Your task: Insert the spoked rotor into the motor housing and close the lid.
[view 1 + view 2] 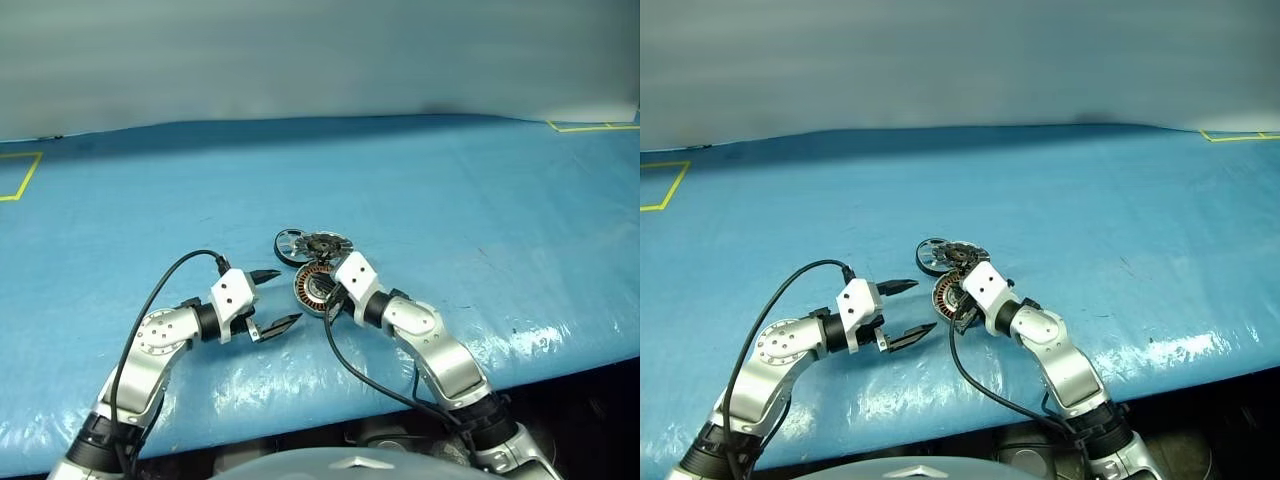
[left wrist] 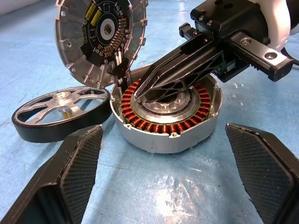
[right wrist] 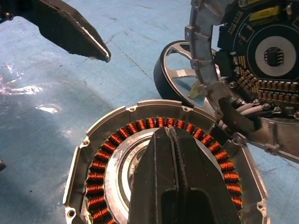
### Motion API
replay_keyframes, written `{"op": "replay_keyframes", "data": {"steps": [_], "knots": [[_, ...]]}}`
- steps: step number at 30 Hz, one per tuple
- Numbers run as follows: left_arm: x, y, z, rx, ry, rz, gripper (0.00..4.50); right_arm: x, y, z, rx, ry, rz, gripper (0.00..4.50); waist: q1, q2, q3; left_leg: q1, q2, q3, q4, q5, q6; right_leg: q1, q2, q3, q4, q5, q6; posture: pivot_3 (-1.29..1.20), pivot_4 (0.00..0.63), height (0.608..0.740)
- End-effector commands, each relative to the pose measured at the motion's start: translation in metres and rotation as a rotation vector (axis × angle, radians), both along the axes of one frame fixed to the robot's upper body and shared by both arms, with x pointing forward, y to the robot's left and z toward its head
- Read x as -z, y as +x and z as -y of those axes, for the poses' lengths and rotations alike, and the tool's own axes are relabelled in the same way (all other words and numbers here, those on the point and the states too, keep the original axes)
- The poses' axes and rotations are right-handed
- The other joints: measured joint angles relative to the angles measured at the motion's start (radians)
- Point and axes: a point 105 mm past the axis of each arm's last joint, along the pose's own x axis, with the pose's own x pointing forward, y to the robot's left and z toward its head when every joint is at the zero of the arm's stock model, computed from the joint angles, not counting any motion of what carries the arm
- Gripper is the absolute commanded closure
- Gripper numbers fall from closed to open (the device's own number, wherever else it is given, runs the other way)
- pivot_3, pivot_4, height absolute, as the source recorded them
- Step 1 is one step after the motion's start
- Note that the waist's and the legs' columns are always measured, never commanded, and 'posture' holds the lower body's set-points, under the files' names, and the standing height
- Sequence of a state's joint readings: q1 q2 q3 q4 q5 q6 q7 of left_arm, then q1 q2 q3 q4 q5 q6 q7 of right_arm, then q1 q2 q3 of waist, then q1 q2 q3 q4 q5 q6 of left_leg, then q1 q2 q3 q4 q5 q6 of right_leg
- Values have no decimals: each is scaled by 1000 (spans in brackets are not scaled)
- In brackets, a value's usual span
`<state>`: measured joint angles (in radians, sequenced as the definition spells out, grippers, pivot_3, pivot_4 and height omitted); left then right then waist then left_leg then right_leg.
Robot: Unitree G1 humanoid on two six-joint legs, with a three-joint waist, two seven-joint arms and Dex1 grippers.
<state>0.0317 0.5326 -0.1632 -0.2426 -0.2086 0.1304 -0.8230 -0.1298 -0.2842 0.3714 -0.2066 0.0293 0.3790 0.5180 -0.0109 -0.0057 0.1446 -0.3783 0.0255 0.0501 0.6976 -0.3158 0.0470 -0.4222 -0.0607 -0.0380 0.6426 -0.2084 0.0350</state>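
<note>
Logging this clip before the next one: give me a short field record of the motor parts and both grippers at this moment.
motor housing: on the blue table cover, open, copper windings showing, no rotor inside
spoked rotor: flat on the cover beside the housing
lid: standing open on edge at the housing's rim, circuit-board face showing, wires running to the housing
right gripper: shut, fingers reaching over the housing's centre, holding nothing
left gripper: open, empty, pointing at the housing from short of it
stage: rotor not yet inserted, lid not closed
</note>
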Motion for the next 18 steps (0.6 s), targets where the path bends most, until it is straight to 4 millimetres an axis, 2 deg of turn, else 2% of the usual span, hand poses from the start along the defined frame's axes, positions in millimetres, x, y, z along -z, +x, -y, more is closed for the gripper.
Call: {"op": "replay_keyframes", "data": {"steps": [1,11,18], "knots": [[-16,2,-4,-26,-26,54,0,10,-7,0,-28,-46,-21,4450,0,0,0,0,0,0,0,0,0,0,0,0,0,0,0,0,150,740],[-38,30,-20,-136,-78,133,0,4,-4,11,-15,-54,28,4450,2,-1,0,0,0,0,0,0,0,1,0,0,0,0,1,0,150,740],[-41,35,-24,-123,-52,122,0,-33,-10,6,-62,123,17,4450,1,0,1,0,0,0,0,0,0,0,0,0,0,2,4,0,150,740]]}}
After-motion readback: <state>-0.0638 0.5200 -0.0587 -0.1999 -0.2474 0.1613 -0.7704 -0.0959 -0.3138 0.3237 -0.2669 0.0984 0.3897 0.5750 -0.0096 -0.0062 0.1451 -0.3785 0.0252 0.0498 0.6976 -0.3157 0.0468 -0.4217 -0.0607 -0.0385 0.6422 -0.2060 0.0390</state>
